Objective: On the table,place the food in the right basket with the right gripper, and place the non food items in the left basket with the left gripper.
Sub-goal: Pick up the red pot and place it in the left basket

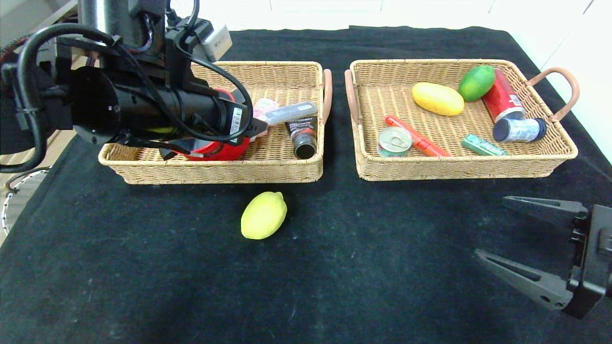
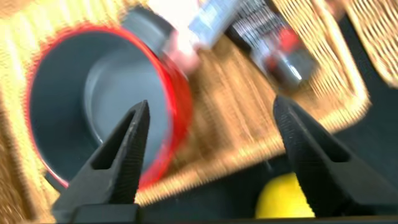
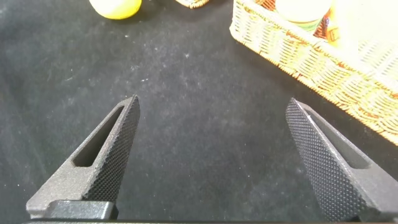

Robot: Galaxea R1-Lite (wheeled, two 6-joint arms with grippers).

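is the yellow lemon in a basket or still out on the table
Out. The lemon lies on the black table, just in front of the left basket.

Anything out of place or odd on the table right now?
Only the lemon: it lies alone on the black cloth in front of the left basket, the sole item not in a basket. As food, it belongs in the right basket. Nothing looks spilled or damaged.

Bare black cloth lies open around the lemon [image 1: 264, 215] on the table [image 1: 143, 286], nothing near it but the front wall of the left basket [image 1: 215, 173] just behind, where the left arm [image 1: 143, 107] overhangs the basket's inside
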